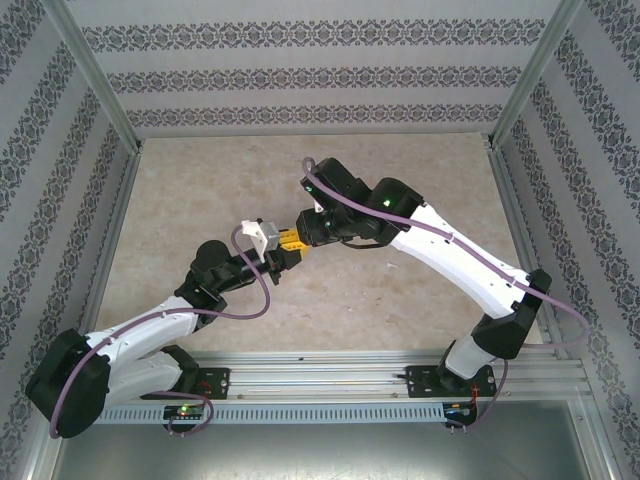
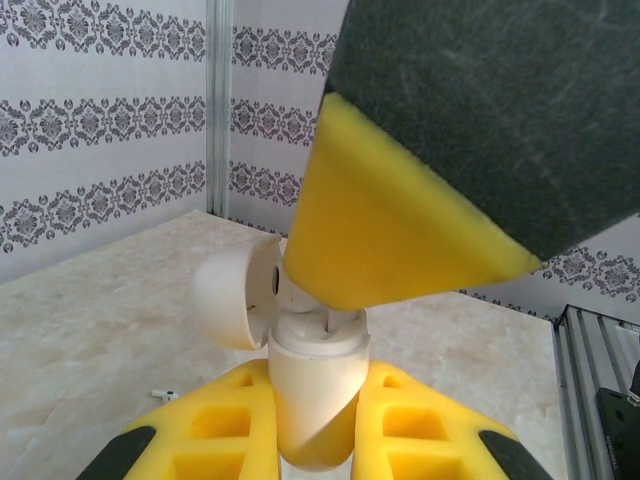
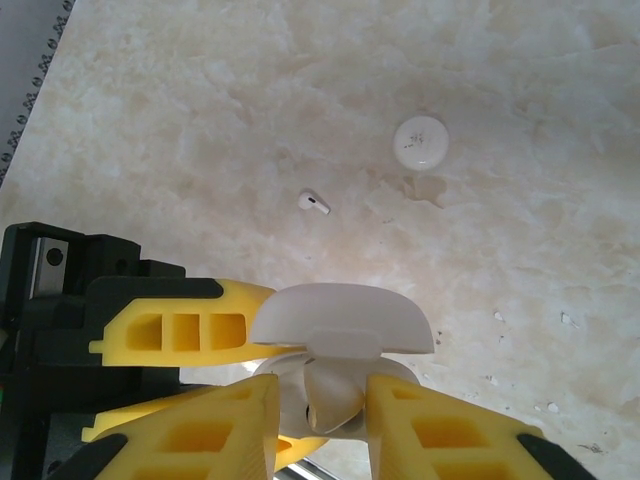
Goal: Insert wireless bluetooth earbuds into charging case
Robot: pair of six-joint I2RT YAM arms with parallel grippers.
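Charging case (image 2: 315, 400): sitting upright in the air above the middle of the worktop (image 1: 200, 190), with its lid (image 2: 235, 295) standing open and tipping off to the left in the left wrist view.

Extending the left arm from the near left corner, laying its upper link low along the near edge, angling the forearm up toward the centre and pointing the wrist at the other arm. Clamping the left gripper (image 2: 318, 378) tight on the lower body of the charging case, pressing one yellow finger against each side.

Facing it with the right arm from the near right corner, bending at the elbow high over the right half of the worktop and stretching leftward to the centre, wrist tilting downward. Holding the right gripper (image 3: 322, 388) over the open mouth, keeping the jaws narrowly apart and flanking an earbud (image 3: 330, 395) sitting at that mouth. Not showing clearly whether squeezing that piece or merely framing it. Resting one broad yellow fingertip (image 2: 400, 230) right at the opening, beside the lid.

Showing, on the bare worktop beneath in the right wrist view, a loose earbud (image 3: 313, 202) and, to its right and apart from it, a flat round white disc (image 3: 420, 143).
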